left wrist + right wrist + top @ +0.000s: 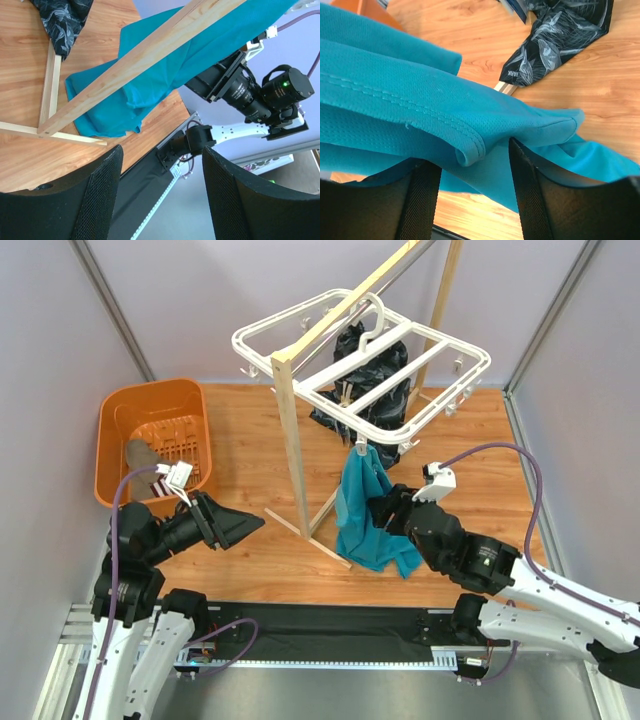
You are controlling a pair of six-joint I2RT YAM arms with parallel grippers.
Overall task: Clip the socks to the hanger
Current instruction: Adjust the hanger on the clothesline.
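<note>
A taupe sock (pixel 140 453) lies in the orange basket (pixel 150 392) at its near left; its striped cuff shows. The white hanger (pixel 440 340) hangs from the wooden pole rack (pixel 292 440) at the back centre. No sock shows on its clips. My left gripper (pixel 245 528) is open and empty, right of the basket, high over the floor; in the left wrist view (pixel 162 155) nothing lies between its fingers. My right gripper (pixel 385 508) is part open against the hanging teal cloth (pixel 360 510); in the right wrist view (pixel 475 155) a hem fold rests across its fingertips.
A black plastic bag lies on the rack's base behind the teal cloth. The rack's upright pole and floor braces (pixel 47 90) stand between the two grippers. The teal cloth (pixel 165 75) reaches the wooden floor. Grey walls enclose both sides.
</note>
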